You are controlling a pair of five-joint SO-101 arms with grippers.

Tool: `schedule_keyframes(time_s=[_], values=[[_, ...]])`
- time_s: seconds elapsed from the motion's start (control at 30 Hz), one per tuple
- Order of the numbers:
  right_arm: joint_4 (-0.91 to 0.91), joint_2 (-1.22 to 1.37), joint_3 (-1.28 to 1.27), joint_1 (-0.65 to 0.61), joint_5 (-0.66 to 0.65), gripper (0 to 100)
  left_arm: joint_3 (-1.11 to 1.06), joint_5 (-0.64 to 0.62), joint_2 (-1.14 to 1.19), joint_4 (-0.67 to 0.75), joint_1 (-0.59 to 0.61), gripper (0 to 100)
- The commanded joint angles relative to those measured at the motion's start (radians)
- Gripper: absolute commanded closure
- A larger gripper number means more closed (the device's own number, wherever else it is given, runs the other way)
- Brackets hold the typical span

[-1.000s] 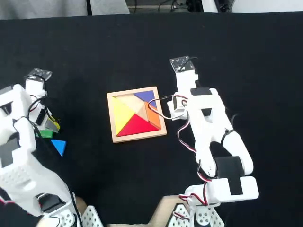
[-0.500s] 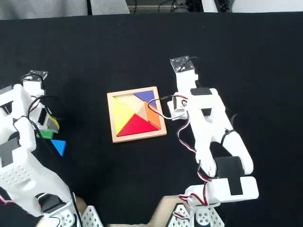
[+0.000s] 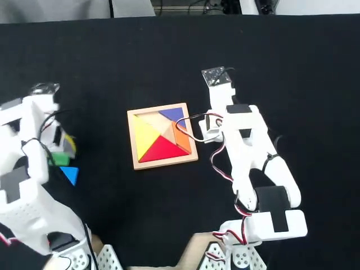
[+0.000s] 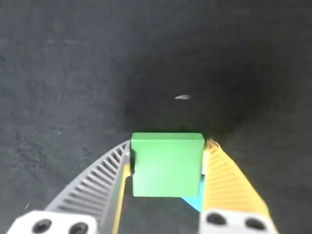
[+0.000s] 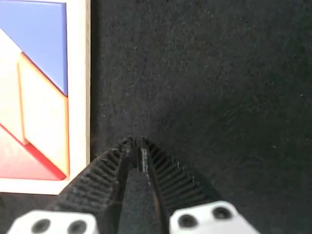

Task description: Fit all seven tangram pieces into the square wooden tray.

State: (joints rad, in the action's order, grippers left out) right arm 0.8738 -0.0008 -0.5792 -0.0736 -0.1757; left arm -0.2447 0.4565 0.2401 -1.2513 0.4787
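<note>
Now, gripping a green block (image 4: 167,165) by two opposite flat sides between the jaws of the left gripper (image 4: 168,146), out at 9 o'clock from the tray (image 3: 164,163). Seems to bite only near the jaw tips, so could let it swivel or drop on the way across. Cannot tell whether lifted clear of the black cloth (image 3: 112,67). Watch the blue triangle (image 3: 70,174) just beside it, toward 4 o'clock from the block in the overhead view: easily clipped and shoved farther off if swung sideways while low. Farther on, mind the tray, holding a yellow piece (image 3: 145,136), a red piece (image 3: 164,149), an orange piece (image 3: 181,138) and a dark blue piece (image 3: 171,114), with a pale patch, seemingly bare floor, around 11 to 12 o'clock. Likely to jam or ride up on a neighbour if brought in turned off square; could then, if pressed down, tip seated pieces or slide the tray. Beyond, note the right gripper (image 5: 135,146) at the tray's 3 o'clock rim, jaws closed on nothing, tips just beside the wood. Could be struck, or could nudge the tray, if crowded from that side.
</note>
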Motion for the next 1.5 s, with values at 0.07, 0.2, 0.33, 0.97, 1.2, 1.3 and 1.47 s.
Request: schedule_keyframes(time_s=[0.07, 0.2, 0.33, 0.97, 1.2, 1.3, 1.47], values=[[-0.015, -0.001, 0.073, 0.012, -0.006, 98.6, 0.013, -0.081, -0.327, -0.106, -0.225, 88], [-0.015, -0.001, 0.073, 0.021, -0.006, 98.6, 0.021, -0.132, -0.437, -0.106, -0.406, 88], [-0.018, -0.008, 0.085, 0.089, 0.002, 98.6, 0.058, -0.133, -0.394, -0.101, -0.564, 88], [-0.052, 0.001, 0.125, 0.213, 0.061, 98.6, 0.679, -0.129, 0.353, -0.025, -0.796, 88], [-0.052, 0.001, 0.124, 0.213, 0.058, 98.6, 0.768, -0.132, 0.44, -0.025, -0.789, 88], [-0.052, 0.001, 0.124, 0.212, 0.058, 98.6, 0.766, -0.132, 0.442, -0.026, -0.789, 85], [-0.052, 0.001, 0.124, 0.212, 0.058, 98.6, 0.776, -0.126, 0.442, -0.103, -0.791, 76]])
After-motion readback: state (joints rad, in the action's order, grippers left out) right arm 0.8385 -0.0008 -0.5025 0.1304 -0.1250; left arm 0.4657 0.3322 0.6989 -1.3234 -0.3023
